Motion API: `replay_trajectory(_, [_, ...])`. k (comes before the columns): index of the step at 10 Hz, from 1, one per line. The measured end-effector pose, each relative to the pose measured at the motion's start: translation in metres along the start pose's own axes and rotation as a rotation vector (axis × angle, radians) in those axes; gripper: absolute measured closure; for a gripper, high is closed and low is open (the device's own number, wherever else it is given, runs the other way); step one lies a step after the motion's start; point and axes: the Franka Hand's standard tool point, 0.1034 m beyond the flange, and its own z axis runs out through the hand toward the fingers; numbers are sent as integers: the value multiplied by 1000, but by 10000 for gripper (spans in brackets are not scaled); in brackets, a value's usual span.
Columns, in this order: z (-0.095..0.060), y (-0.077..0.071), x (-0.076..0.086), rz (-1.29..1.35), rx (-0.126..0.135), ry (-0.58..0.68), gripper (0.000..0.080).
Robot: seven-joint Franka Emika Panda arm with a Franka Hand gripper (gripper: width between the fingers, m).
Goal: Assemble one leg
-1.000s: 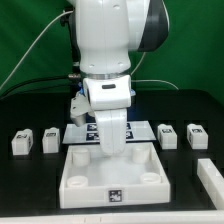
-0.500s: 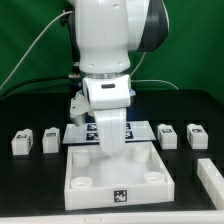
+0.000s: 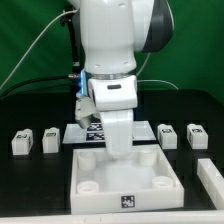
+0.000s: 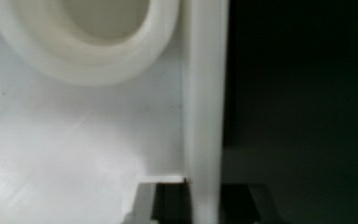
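Note:
Four small white legs with marker tags lie on the black table: two at the exterior view's left [image 3: 22,141] [image 3: 50,139] and two at its right [image 3: 167,134] [image 3: 196,134]. My gripper [image 3: 118,150] is down at the back wall of the large white square panel [image 3: 130,180], far from every leg. In the wrist view the panel's thin upright wall [image 4: 202,100] runs between my two dark fingers, and my gripper [image 4: 202,192] is shut on it. A round corner socket [image 4: 105,40] shows beside the wall.
The marker board [image 3: 82,130] lies flat behind the panel, partly hidden by the arm. A white block [image 3: 212,176] sits at the exterior view's right edge, close to the panel's right side. A green wall stands behind the table.
The panel has slid toward the exterior view's right, with my gripper and arm moving the same way. The four legs have not moved.

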Motion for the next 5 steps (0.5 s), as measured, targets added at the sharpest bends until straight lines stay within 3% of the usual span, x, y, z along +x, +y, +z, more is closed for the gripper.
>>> replay_trajectory(3, [-1,30,34,20,-30,22,738])
replay_trajectory(5, [-1,36,47,19,-35,29,738])
